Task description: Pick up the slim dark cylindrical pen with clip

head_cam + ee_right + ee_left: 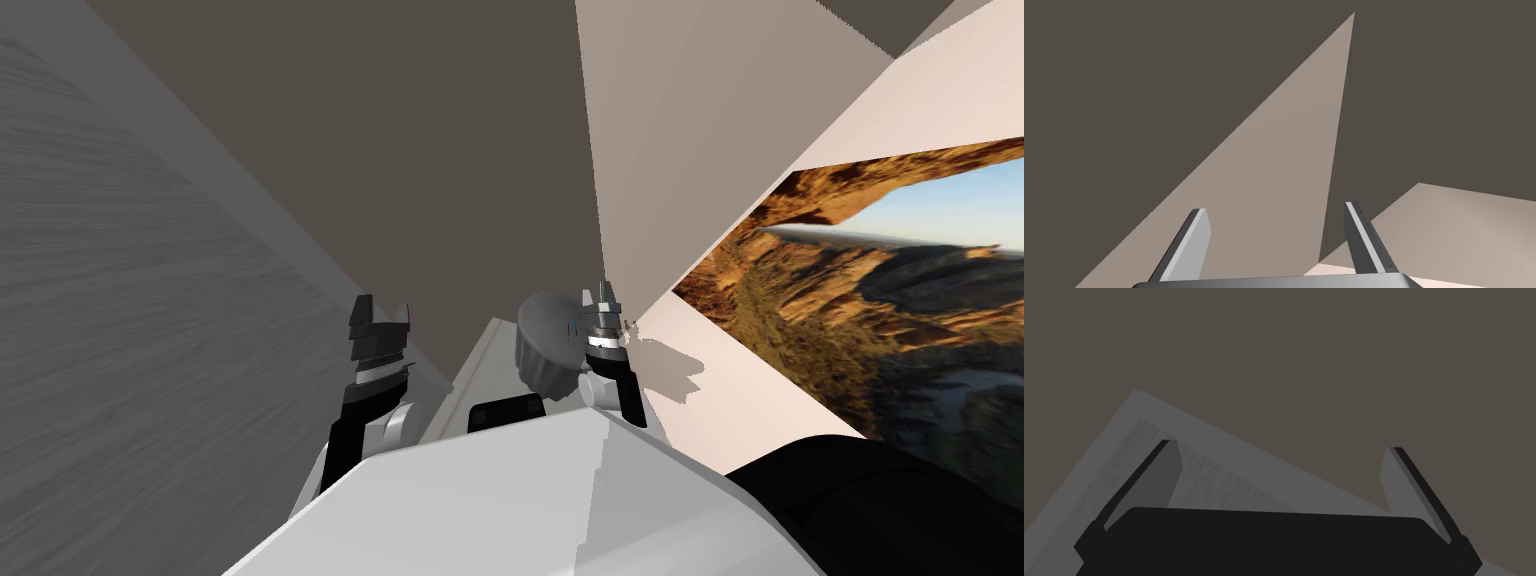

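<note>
Robot position: close to a corner where a dark brown-grey wall (400, 150) meets a pale beige wall (680, 120).
Left gripper (383, 306): raised in front of the chest on the robot's left, pointing at the dark wall.
Left fingers (1164, 478): released, spread wide, nothing between them.
Behind the left fingers: a grey wood-grain surface (1224, 483) with a plain grey border.
Right gripper (598, 292): raised on the robot's right, near the wall corner.
Right fingers (1191, 245): released, standing apart, nothing between them.
Round grey ribbed body (545, 345): just beside the right gripper; what it is cannot be told.
Robot's left side: a large grey wood-grain plane (120, 350).
Robot's right side: an opening in the pale wall with a canyon landscape (880, 320).
Pen: location cannot be told from these views; neither gripper holds it.
</note>
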`<state>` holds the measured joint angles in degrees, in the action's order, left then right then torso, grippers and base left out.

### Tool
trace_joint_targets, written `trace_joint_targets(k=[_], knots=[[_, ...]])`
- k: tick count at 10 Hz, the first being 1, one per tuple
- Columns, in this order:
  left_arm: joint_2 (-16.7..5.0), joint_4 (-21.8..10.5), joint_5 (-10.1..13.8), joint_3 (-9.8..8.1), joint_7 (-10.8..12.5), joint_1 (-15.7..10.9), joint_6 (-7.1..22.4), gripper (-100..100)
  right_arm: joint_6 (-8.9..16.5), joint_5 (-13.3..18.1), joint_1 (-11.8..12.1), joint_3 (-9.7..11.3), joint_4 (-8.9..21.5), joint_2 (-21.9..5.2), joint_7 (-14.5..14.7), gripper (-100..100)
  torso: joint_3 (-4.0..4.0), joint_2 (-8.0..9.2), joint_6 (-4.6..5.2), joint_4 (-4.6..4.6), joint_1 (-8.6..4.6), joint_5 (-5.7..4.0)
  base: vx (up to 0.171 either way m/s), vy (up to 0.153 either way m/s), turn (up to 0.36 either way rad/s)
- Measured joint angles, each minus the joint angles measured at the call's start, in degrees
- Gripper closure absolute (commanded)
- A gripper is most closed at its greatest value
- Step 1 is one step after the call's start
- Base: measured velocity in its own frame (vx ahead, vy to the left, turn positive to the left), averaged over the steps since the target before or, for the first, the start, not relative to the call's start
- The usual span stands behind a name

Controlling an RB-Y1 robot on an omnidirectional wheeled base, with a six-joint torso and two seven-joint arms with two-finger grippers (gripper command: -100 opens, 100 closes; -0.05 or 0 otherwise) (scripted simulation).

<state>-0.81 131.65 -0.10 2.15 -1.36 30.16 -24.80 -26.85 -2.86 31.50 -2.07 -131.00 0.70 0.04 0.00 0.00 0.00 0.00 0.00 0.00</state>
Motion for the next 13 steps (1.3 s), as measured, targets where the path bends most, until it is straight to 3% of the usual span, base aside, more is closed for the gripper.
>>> trace_joint_targets(k=[2,6,13], knots=[[0.00,0.00,0.00,0.00,0.00,0.00,0.00,0,1.12,-1.59,-0.03,0.12,1.44,-1.99,-1.81,-100,-0.01,-0.01,-0.01,0.00,-0.04,-0.01,0.002,-0.007,0.092],[0.00,0.00,0.00,0.00,0.00,0.00,0.00,0,4.64,-7.14,0.67,-0.35,5.34,-7.22,-8.34,-100,-0.01,-0.01,-0.01,0.00,-0.06,-0.02,0.001,-0.008,0.102],[0.00,0.00,0.00,0.00,0.00,0.00,0.00,0,10.36,-13.95,0.57,-0.56,10.47,-12.28,-17.18,-100,0.00,-0.01,0.01,0.00,-0.04,-0.01,-0.001,-0.005,0.089]])
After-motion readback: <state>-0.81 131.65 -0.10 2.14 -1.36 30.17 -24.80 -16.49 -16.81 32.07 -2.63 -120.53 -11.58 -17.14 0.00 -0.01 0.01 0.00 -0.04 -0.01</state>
